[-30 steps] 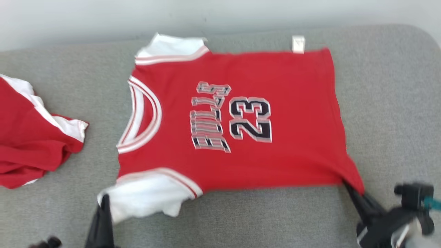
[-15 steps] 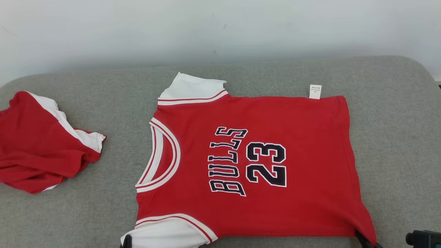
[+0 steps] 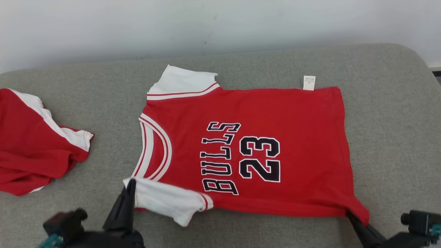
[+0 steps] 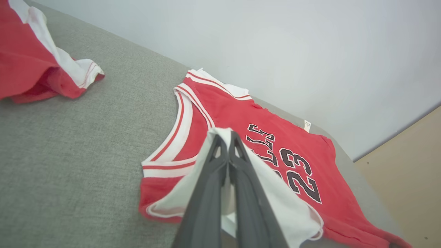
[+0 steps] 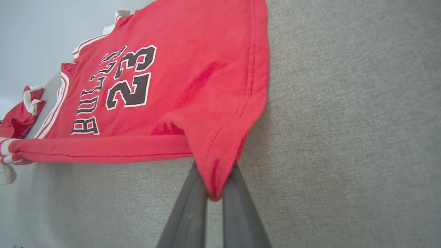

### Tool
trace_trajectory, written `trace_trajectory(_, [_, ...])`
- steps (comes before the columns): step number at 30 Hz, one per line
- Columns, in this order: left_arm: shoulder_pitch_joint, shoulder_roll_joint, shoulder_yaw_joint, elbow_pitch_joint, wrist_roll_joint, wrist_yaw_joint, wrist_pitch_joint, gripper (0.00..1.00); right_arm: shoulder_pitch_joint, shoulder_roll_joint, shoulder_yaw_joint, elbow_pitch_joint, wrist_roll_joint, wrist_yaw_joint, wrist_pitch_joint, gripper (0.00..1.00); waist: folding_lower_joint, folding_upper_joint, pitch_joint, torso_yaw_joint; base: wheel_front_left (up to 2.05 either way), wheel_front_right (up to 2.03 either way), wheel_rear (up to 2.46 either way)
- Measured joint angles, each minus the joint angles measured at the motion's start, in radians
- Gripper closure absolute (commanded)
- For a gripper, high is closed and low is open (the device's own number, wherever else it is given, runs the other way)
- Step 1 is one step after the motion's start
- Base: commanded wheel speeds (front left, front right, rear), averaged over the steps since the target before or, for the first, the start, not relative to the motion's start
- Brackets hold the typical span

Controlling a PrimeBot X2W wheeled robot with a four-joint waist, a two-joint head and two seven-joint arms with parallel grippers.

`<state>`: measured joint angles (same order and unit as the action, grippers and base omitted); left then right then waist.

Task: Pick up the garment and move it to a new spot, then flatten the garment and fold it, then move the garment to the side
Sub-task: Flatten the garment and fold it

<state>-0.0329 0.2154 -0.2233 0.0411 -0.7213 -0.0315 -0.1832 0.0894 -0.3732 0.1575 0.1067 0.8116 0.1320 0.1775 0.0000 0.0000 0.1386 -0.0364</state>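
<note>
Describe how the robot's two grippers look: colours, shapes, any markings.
Left gripper: two long, dark grey fingers tapering to narrow tips, with slotted openings near the ends. Right gripper: the same dark tapered fingers. Behind each sits a black blocky mount with a teal part. No markings are legible.

The jersey (image 3: 262, 151) lies on the cushion (image 3: 396, 137), another garment (image 3: 31, 148) to its left.

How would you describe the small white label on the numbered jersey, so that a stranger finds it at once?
On the grey cushion lies a red jersey printed BULLS 23. At its far edge, near the right-hand corner, a white label sticks out onto the grey. Unlike the white sleeves, it is a tiny rectangle without red stripes.
</note>
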Motion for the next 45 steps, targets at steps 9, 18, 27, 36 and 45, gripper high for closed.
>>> trace_trajectory(9, [-0.215, 0.017, -0.011, 0.143, 0.005, -0.037, 0.034, 1.00, -0.151, 0.051, -0.049, 0.013, 0.017, 0.000, 0.105, 1.00, 0.0001, 0.0001, 0.063, -0.016, 0.00, 0.00, 0.00])
trace_trajectory(18, [-0.348, 0.010, -0.033, 0.311, 0.021, -0.057, 0.014, 0.20, -0.296, 0.081, -0.056, 0.085, -0.022, 0.000, 0.103, 0.00, 0.0002, 0.0001, 0.094, -0.035, 0.00, 0.00, 0.00])
trace_trajectory(27, [-0.342, 0.018, -0.015, 0.372, 0.041, -0.074, -0.061, 0.00, -0.293, 0.057, -0.036, 0.133, -0.089, 0.000, 0.001, 0.00, 0.0001, 0.0001, 0.070, -0.030, 0.00, 0.00, 0.00])
trace_trajectory(36, [-0.190, 0.028, -0.011, 0.352, 0.073, -0.073, -0.075, 0.00, -0.243, 0.027, -0.015, 0.188, -0.155, 0.000, -0.089, 0.00, 0.0000, 0.0001, 0.052, -0.016, 0.00, 0.00, 0.00])
trace_trajectory(45, [-0.186, 0.005, -0.040, 0.438, 0.113, -0.069, -0.077, 0.00, -0.281, 0.030, -0.004, 0.282, -0.200, 0.000, -0.136, 0.00, 0.0000, 0.0001, 0.066, -0.004, 0.00, 0.00, 0.00])
